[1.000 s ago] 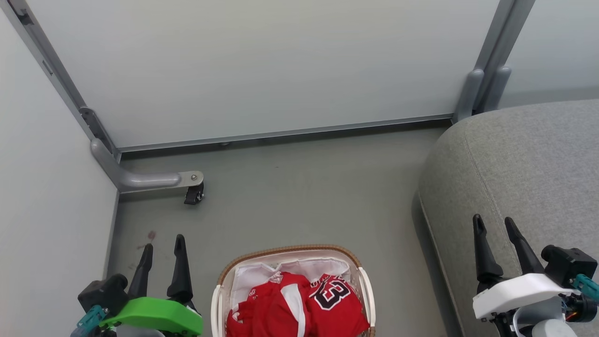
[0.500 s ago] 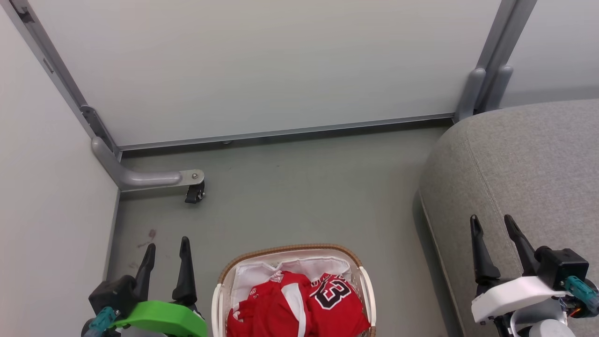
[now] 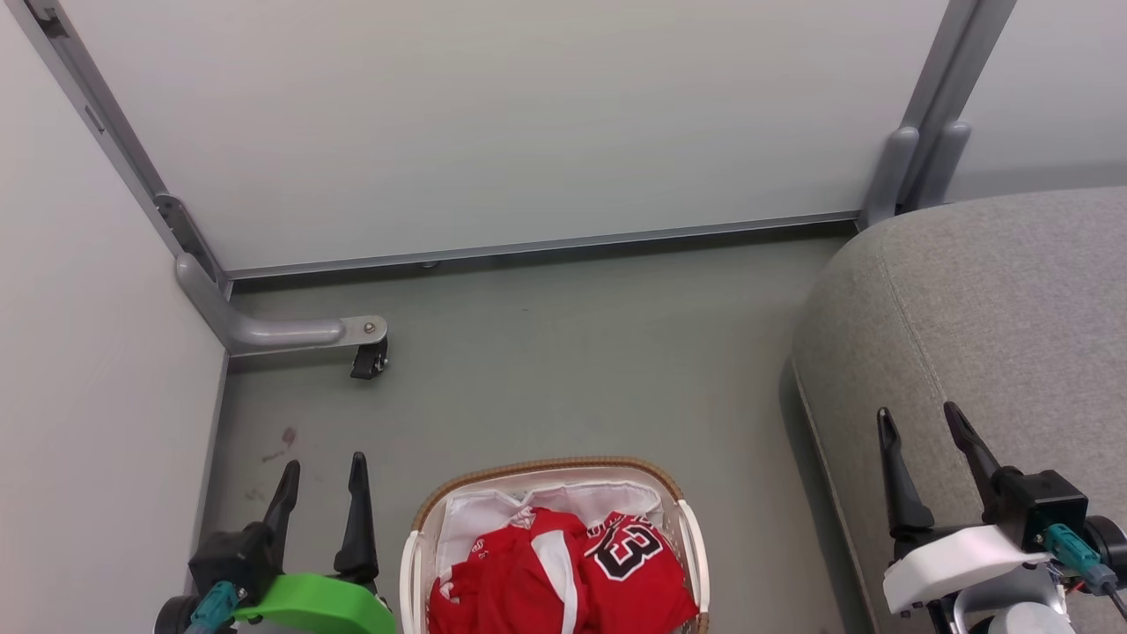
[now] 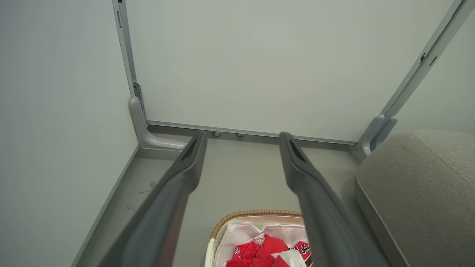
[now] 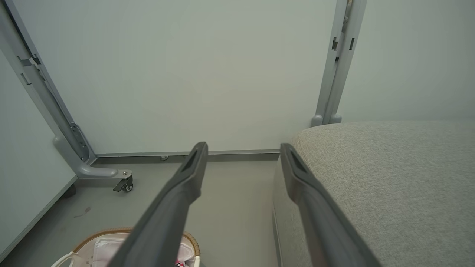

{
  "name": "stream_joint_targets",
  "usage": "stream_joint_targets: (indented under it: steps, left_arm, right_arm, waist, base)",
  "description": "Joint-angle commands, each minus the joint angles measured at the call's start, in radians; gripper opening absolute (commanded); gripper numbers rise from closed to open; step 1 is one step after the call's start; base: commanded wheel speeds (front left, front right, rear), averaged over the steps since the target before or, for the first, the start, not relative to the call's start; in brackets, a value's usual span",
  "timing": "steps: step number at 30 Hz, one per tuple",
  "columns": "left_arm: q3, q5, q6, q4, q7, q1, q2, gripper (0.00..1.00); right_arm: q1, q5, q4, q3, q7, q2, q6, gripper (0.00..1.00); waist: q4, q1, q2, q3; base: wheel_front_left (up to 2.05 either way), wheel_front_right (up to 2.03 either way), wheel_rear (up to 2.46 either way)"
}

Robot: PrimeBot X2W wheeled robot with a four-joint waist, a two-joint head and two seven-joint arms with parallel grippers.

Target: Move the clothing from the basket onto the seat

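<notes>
Red sports clothing (image 3: 563,586) lies heaped in a small oval white basket (image 3: 546,468) with perforated sides and a brown woven rim. The basket stands on the grey floor (image 3: 572,352), just to the right of the left hand (image 3: 324,461) and well to the left of the right hand (image 3: 917,410).

Two pieces are inside it. A striped garment (image 3: 519,586), red with a broad white band, lies on the side nearer the left hand. A jersey (image 3: 647,572) with a black, white-edged 23 lies on the side nearer the right hand. The two overlap in the middle. A white liner (image 3: 471,519) shows bare at the basket's far end, beyond the red cloth. All the clothing is in the basket.

The left hand, in a green casing, has its two dark fingers spread wide with only floor between them, apart from basket and cloth. The right hand, in a white casing, is likewise spread and holds nothing.

The seat (image 3: 995,299), a large grey fabric cushion with rounded edges and a stitched seam, lies beneath and to the right of the right hand. In the right wrist view, that hand's right finger lines up with the cushion's edge and its left finger with the floor.

Ahead of both hands stands a pale wall panel (image 3: 493,123) in a grey metal frame. Ahead of the left hand, a metal foot (image 3: 282,333) with a small black caster (image 3: 368,361) rests on the floor.
</notes>
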Motion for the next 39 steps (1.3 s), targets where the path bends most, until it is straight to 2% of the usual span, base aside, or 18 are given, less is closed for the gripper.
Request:
stream_joint_targets:
  steps: [1,8,31,39]
  left_arm:
    - [-0.001,0.021,0.004,0.004,-0.009,0.011,0.007,1.0]
    - [-0.006,0.06,0.006,0.01,-0.022,0.013,0.007,1.0]
    - [-0.012,0.047,0.005,0.016,-0.017,0.001,0.007,1.0]
    - [-0.05,0.057,-0.003,0.029,-0.017,-0.085,0.007,1.0]
  right_arm:
    - [0.011,-0.025,-0.001,0.0,-0.009,-0.007,0.0,1.0]
    - [0.012,-0.073,0.0,0.001,-0.019,-0.007,0.0,1.0]
    - [0.008,-0.063,0.001,-0.003,-0.019,-0.007,0.0,1.0]
    - [-0.049,-0.068,-0.02,0.006,-0.019,-0.007,0.0,1.0]
  waist:
    - [0.0,0.0,-0.0001,0.0]
    - [0.001,0.0,-0.0001,0.003]
    - [-0.002,0.0,-0.0001,0.018]
    - [-0.024,0.0,-0.0001,0.114]
  base:
    - [0.0,0.0,0.0]
    - [0.0,0.0,0.0]
    - [0.0,0.0,0.0]
    - [0.0,0.0,0.0]
